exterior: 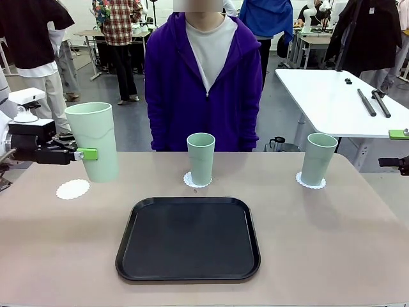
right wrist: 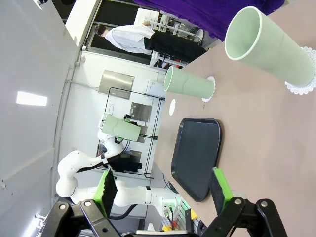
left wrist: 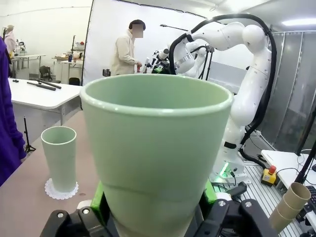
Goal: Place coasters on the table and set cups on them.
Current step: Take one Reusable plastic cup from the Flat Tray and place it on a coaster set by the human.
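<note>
My left gripper [exterior: 89, 153] is shut on a pale green cup [exterior: 93, 141] and holds it upright above the table [exterior: 319, 243], just right of a bare white coaster [exterior: 73, 188]. In the left wrist view this cup [left wrist: 155, 148] stands between the green pads [left wrist: 100, 200] of the left gripper [left wrist: 153, 202]. A second cup [exterior: 200, 158] stands on a coaster [exterior: 195, 181] at the far middle. A third cup [exterior: 318, 158] stands on a coaster [exterior: 310, 182] at the far right. My right gripper [right wrist: 163, 190] is open, empty and well back from that cup [right wrist: 269, 47]. It shows at the table's right edge [exterior: 396, 148].
A black tray [exterior: 188, 240] lies empty at the middle front of the table. A person in a purple jacket [exterior: 204, 83] stands at the far edge behind the middle cup. A white table [exterior: 332, 96] stands beyond the far right corner.
</note>
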Robot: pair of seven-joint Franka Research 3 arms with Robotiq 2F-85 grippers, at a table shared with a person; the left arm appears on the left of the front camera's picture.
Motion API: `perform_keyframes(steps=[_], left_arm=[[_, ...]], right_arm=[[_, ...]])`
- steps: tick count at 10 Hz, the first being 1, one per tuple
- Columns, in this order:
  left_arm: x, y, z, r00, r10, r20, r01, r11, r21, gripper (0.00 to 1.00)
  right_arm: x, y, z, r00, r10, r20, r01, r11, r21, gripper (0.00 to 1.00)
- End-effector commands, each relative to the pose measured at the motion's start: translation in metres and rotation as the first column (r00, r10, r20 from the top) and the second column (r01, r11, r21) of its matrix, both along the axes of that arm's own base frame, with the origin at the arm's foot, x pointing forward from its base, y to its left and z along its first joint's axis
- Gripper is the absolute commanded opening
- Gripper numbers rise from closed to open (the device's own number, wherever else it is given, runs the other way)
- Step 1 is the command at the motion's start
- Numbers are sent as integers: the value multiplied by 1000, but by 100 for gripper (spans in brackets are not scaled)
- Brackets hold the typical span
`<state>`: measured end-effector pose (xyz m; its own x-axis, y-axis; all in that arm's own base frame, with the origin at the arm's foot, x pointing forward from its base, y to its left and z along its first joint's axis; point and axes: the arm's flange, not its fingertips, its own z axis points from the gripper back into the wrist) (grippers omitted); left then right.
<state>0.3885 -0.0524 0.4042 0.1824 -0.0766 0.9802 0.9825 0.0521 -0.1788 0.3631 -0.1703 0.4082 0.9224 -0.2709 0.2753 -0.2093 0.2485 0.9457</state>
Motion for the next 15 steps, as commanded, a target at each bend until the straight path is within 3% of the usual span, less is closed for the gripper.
perform_keyframes(steps=[1,4,9,13,15], left_arm=[[0,2,3,1000,5,3,-5,1000,-1,86],[53,67,-21,987,162,9,-162,985,55,86],[90,153,-54,938,339,69,-345,932,113,86],[102,170,-68,936,341,84,-345,938,38,86],[96,168,-64,935,351,51,-354,930,102,86]], right_arm=[[1,1,0,1000,-10,4,10,1000,1,100],[1,1,0,1000,-10,4,10,1000,1,100],[1,1,0,1000,-10,4,10,1000,1,100],[1,1,0,1000,-10,4,10,1000,1,100],[1,1,0,1000,-10,4,10,1000,1,100]])
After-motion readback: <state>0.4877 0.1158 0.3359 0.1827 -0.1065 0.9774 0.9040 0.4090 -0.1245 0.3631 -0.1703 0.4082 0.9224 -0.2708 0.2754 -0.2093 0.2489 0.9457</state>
